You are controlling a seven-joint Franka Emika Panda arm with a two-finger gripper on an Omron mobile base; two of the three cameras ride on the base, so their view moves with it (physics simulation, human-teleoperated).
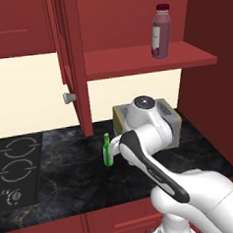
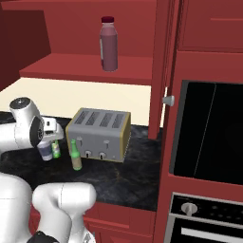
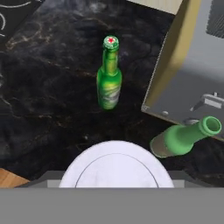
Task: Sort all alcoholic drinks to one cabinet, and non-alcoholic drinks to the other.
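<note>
A white lidded cup [image 2: 45, 151] with a dark sleeve stands on the black counter [image 2: 123, 175], and my gripper [image 2: 49, 141] is down over it. The cup's lid [image 3: 116, 168] hides my fingertips, so their state is unclear. The bright green bottle [image 3: 109, 74] stands upright just beyond the cup, also seen as the bright green bottle [image 1: 108, 151]. The paler olive bottle [image 2: 76, 155] stands beside the toaster, seen too as the olive bottle [image 3: 186, 138]. The dark red-purple juice bottle [image 1: 160, 31] stands on the open cabinet's shelf [image 1: 134, 60].
A grey toaster [image 2: 99, 135] sits on the counter right of the bottles. The cabinet door [image 1: 73, 62] hangs open with its knob [image 1: 68, 97] over the counter. A stovetop [image 1: 14, 170] lies to the left and a wall oven [image 2: 209, 133] stands to the right.
</note>
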